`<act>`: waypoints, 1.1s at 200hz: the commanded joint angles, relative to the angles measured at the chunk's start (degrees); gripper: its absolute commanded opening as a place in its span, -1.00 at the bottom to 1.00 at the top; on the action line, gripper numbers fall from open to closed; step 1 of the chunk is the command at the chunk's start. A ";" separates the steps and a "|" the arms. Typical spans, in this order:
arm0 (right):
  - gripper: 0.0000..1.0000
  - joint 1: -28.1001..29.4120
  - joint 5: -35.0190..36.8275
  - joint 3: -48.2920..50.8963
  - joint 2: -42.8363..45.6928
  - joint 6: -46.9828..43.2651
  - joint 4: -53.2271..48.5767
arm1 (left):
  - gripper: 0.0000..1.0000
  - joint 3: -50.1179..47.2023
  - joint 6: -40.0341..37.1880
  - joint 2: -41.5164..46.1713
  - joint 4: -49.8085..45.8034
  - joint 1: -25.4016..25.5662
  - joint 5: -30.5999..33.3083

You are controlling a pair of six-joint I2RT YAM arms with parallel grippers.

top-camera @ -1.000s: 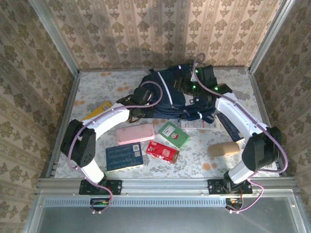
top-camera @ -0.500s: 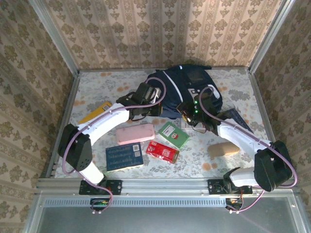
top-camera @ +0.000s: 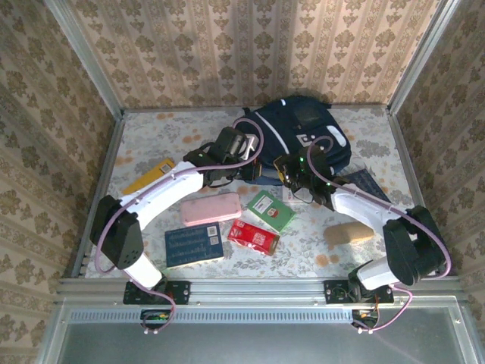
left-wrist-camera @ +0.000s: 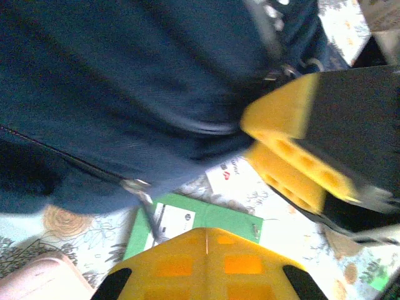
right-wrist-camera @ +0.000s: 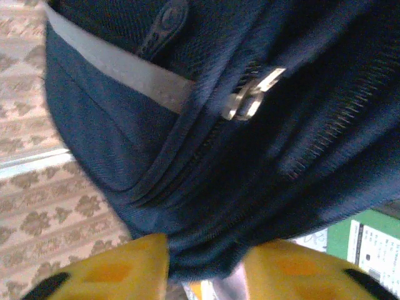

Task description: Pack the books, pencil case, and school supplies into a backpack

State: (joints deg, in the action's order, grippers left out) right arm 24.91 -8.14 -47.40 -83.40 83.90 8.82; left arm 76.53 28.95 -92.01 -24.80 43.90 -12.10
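The navy backpack [top-camera: 305, 130] stands at the back of the table, its lower edge raised between my two grippers. My right gripper [right-wrist-camera: 206, 265] is partly open around a fold of the backpack [right-wrist-camera: 250, 156] fabric below a silver zipper pull [right-wrist-camera: 250, 97]. My left gripper [left-wrist-camera: 206, 232] is shut at the bag's front edge, over the green pack [left-wrist-camera: 219, 215]. A thin dark cord runs from a zipper pull [left-wrist-camera: 134, 184] to its fingers; whether it is pinched is unclear. The pink pencil case [top-camera: 211, 208], blue book [top-camera: 195, 244], red pack [top-camera: 254, 236] and green pack [top-camera: 271, 210] lie in front.
The yellow book [top-camera: 148, 176] lies at the left, partly under the left arm. The dark navy book [top-camera: 369, 184] lies at the right beside the right arm. A white printed strip [left-wrist-camera: 234, 175] peeks from under the bag. A tan block [top-camera: 348, 233] sits at the front right.
The right arm swung from the back of the bag round to its front edge and its jaws narrowed onto the fabric. The backpack shifted back and right. The left gripper moved slightly right.
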 commanded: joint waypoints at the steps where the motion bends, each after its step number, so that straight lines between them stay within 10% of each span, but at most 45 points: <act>1: -0.55 -0.69 -0.26 -2.11 -0.57 -3.18 3.28 | -1.00 1.35 0.15 3.21 1.84 0.65 -1.88; 47: -0.98 -2.69 2.71 -4.47 2.22 -15.16 -7.18 | -1.00 0.02 -0.93 3.58 0.23 -0.31 0.24; 82: -0.26 -1.93 -1.89 -9.40 -1.00 -30.07 -15.37 | -0.81 -0.65 -2.01 2.89 -4.71 -1.13 4.33; 119: 0.02 0.44 -1.53 -15.14 -5.79 -43.04 -21.19 | -0.69 -7.10 1.50 6.45 -2.72 -5.25 4.23; 154: 0.50 1.10 13.85 -23.57 -10.41 -53.91 -25.36 | -0.42 -9.91 -0.87 9.12 -1.77 -6.84 1.77; 220: 0.36 -5.62 -14.86 -41.04 -28.74 -66.54 -30.26 | -0.31 -10.30 -5.45 10.39 -2.92 -7.41 -1.04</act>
State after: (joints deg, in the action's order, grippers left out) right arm 20.60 -12.12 -82.06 -106.37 22.98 -15.25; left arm 66.74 26.76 -83.70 -27.18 36.75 -10.96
